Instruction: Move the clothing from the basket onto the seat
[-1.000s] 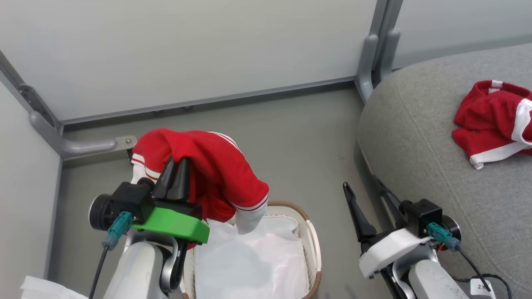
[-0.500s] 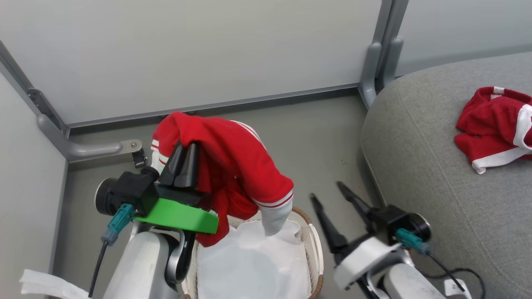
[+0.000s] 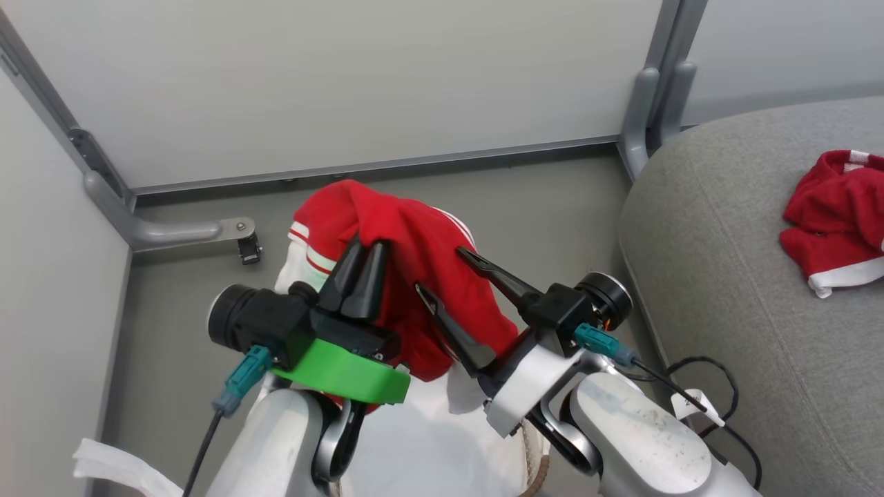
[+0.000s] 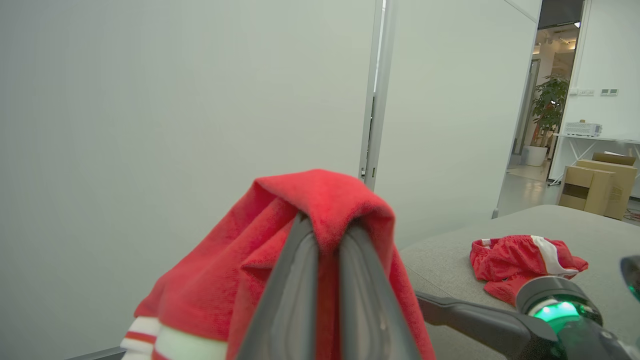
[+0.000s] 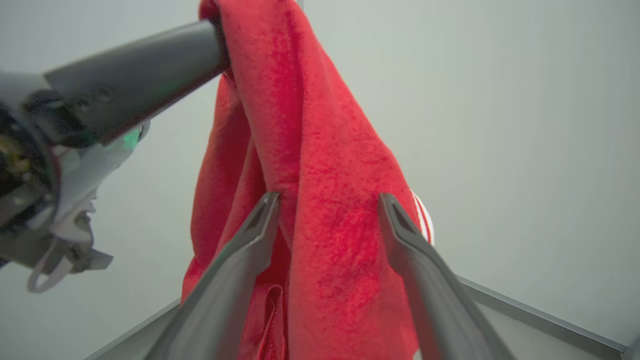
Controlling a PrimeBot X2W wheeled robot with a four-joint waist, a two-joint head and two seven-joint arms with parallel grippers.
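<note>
One red garment with white stripes hangs above the basket, pinched at its top fold by my left gripper, which is shut on it. In the left wrist view the garment drapes over the closed gripper. My right gripper is open, and its two fingers straddle the hanging cloth. The right wrist view has the garment between the spread fingertips of that gripper. The second red garment lies crumpled on the grey seat. The basket's brown rim and white liner peek out beneath my arms.
Pale wall panels with grey metal posts close off the back and left. A bracket with a small caster sits on the grey floor. A black cable lies beside the seat. Cardboard boxes stand beyond the seat.
My right gripper has swung left from beside the seat to the hanging garment, still open. The left gripper has carried the garment a little to the right. The camera has shifted too.
</note>
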